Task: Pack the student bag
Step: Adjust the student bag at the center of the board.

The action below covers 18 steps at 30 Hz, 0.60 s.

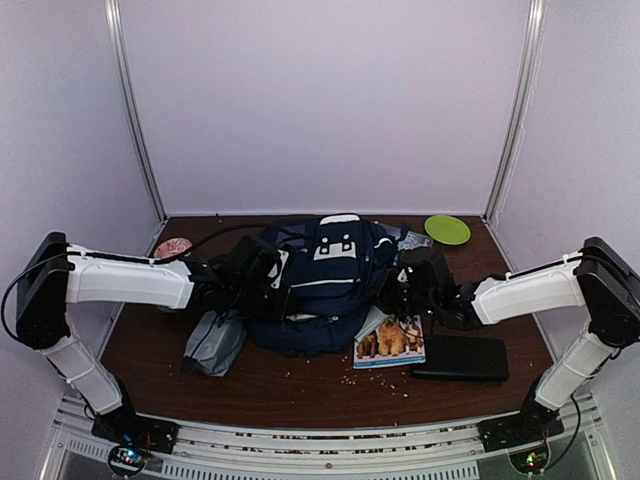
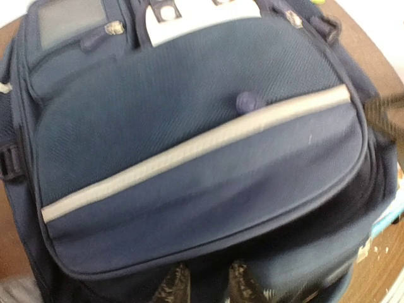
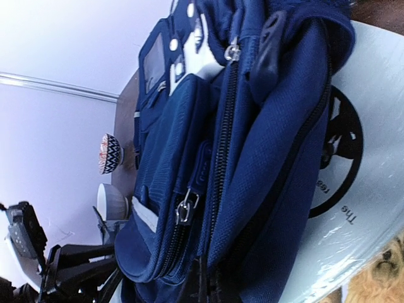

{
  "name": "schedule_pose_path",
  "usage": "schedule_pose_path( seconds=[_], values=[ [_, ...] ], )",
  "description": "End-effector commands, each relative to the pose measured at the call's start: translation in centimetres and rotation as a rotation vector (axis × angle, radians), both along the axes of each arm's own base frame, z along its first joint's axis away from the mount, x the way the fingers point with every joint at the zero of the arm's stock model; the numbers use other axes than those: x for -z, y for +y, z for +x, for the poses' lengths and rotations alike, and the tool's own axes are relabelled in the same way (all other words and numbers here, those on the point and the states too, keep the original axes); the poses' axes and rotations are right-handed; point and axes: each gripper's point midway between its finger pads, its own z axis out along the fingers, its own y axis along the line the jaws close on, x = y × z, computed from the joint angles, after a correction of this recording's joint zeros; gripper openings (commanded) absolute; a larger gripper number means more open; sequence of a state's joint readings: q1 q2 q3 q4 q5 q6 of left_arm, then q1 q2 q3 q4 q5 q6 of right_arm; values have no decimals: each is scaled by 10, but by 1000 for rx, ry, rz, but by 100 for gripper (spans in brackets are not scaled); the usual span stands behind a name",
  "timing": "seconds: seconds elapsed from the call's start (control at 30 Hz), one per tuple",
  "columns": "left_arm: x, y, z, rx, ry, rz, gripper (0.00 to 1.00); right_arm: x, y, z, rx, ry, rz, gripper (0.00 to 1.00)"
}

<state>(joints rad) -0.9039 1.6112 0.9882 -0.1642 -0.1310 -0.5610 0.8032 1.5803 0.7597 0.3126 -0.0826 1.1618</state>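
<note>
The counter (image 1: 300,385) carries the student bag (image 1: 320,290) lying flat at centre, its right edge against a picture book (image 1: 392,342). The right pincer (image 1: 392,292) is pressed together there. The left pincer (image 2: 205,284) is over the bag's lower front; whether it pinches, I cannot tell. An uneven pull could slip the fabric or drag the book.

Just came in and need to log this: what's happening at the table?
Two robot arms are working on the student bag, which lies between them. The right gripper is shut at its right side, apparently pinching fabric; the left gripper is over its lower front, grip unclear. A grey pouch, picture book and black case lie beside it, not packed.
</note>
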Motion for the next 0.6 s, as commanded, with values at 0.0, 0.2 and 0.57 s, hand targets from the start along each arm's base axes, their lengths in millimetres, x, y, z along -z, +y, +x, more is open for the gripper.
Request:
schedule_pose_path(
  seconds=[0.0,0.2,0.57],
  values=[
    [-55,-17,43,14,-165,-83,34,-74,24,-3,20,-132,237,0],
    [-88,-16,44,74,-266,-64,46,-107,18,3,78,-188,254,0],
    [-104,-23,-12,384,-324,-3,74,-95,21,1,37,-157,188,0]
  ],
)
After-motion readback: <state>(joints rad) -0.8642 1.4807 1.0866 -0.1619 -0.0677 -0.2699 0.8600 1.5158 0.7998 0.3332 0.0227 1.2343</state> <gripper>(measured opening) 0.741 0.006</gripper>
